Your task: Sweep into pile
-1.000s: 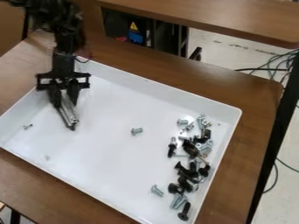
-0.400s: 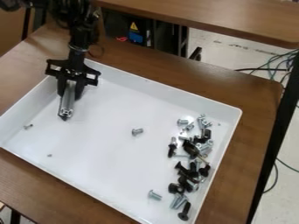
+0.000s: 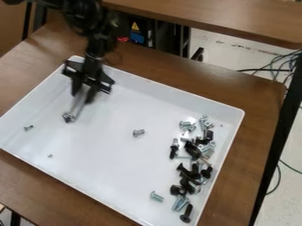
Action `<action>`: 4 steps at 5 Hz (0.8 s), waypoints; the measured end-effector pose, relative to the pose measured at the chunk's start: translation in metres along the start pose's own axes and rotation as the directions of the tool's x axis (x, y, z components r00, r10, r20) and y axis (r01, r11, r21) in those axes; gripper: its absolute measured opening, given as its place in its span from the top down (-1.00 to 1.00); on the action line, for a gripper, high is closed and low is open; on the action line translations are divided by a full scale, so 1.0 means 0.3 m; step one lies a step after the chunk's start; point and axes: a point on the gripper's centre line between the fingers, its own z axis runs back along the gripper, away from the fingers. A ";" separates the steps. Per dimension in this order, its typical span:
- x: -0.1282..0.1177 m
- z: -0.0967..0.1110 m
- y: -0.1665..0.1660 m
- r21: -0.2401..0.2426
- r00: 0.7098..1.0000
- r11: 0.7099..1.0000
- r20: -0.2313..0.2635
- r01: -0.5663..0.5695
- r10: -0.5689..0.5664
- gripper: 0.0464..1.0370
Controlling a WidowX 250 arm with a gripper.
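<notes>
At the upper left of the white tray point(image 3: 118, 185), the gripper point(image 3: 82, 93) hangs down, shut on a silver metal bar point(image 3: 77, 103). The bar slants down to the left, its end low over the tray floor. Silver and black screws and bolts lie in a loose heap point(image 3: 191, 170) along the right side. One silver screw point(image 3: 138, 133) lies alone near the middle, another point(image 3: 156, 196) just left of the heap's lower part. A small screw point(image 3: 28, 128) and a tiny piece point(image 3: 50, 156) rest at the left.
Raised walls surround the tray, which stands on a brown wooden table point(image 3: 259, 128). Another wooden tabletop point(image 3: 218, 20) runs along the top edge. Cables point(image 3: 277, 66) lie on the floor at the right.
The gripper has moved right with the bar, whose slant has changed from down-right to down-left. The screw left of the heap's lower part sits slightly lower and more to the left than at first.
</notes>
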 end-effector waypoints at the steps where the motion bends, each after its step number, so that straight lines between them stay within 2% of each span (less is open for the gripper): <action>1: -0.062 0.039 -0.189 0.012 0.988 0.988 0.016 0.154 -0.154 0.38; 4: -0.213 0.130 -0.562 -0.051 0.954 0.953 0.044 0.299 -0.297 0.38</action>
